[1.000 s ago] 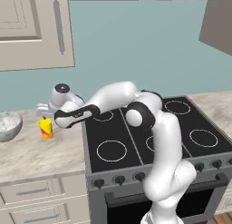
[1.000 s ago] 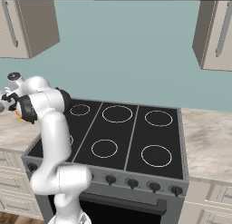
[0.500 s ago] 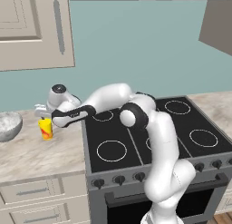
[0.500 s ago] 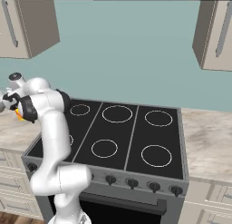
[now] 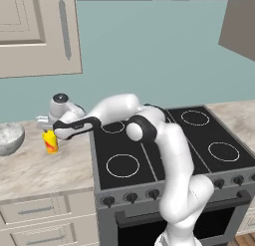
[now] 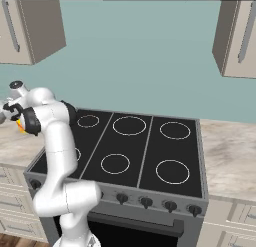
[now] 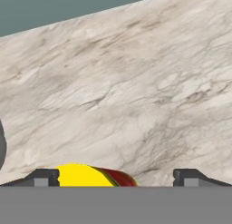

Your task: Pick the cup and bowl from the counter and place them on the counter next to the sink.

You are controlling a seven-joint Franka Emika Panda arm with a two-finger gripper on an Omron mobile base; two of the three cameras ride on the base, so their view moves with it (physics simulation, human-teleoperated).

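Broadly, the beige marbled counter (image 5: pixel 55 175) runs left of the black stovetop (image 5: pixel 164 140). Near its left edge sits the speckled bowl (image 5: pixel 9 138), apart from the yellow cup (image 5: pixel 50 142), which stands upright closer to the stovetop. Just above the cup hangs the gripper (image 7: pixel 115 178), jaws spread wide; the cup (image 7: pixel 90 175) lies between the fingertips (image 7: pixel 43 177), nearer one, ungrasped.
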